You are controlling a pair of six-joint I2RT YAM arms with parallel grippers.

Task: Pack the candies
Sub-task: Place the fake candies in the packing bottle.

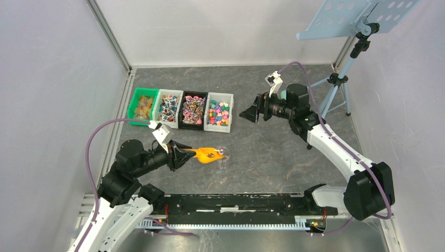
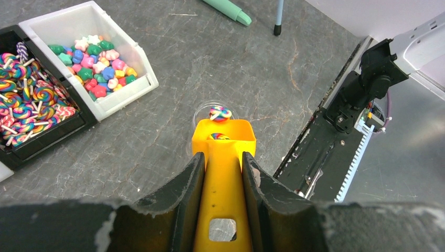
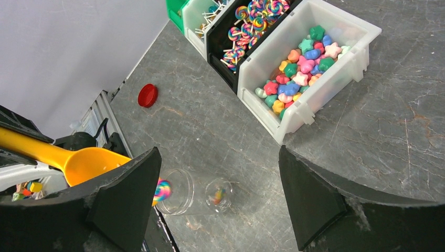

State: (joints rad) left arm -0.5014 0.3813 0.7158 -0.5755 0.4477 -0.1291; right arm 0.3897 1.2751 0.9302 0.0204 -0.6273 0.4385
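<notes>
My left gripper (image 1: pixel 181 155) is shut on the handle of the orange scoop (image 1: pixel 206 154), with both fingers (image 2: pixel 183 194) pressed on it. The scoop (image 2: pixel 224 142) is tipped over the mouth of a clear jar (image 1: pixel 221 153). A swirl lollipop candy (image 2: pixel 220 112) is at the scoop's lip above the jar, and another is still in the scoop. In the right wrist view the jar (image 3: pixel 186 191) has a candy (image 3: pixel 219 195) at its bottom. Several bins hold more candies (image 1: pixel 219 112). My right gripper (image 1: pixel 251 113) is open and empty, high above the table right of the bins.
Green (image 1: pixel 141 106), white (image 1: pixel 168 108), black (image 1: pixel 193 110) and white (image 1: pixel 228 97) bins stand in a row at the back left. A red round lid (image 3: pixel 148 95) lies on the table. A music stand (image 1: pixel 362 21) is at the back right. A black rail (image 1: pixel 236 202) runs along the near edge.
</notes>
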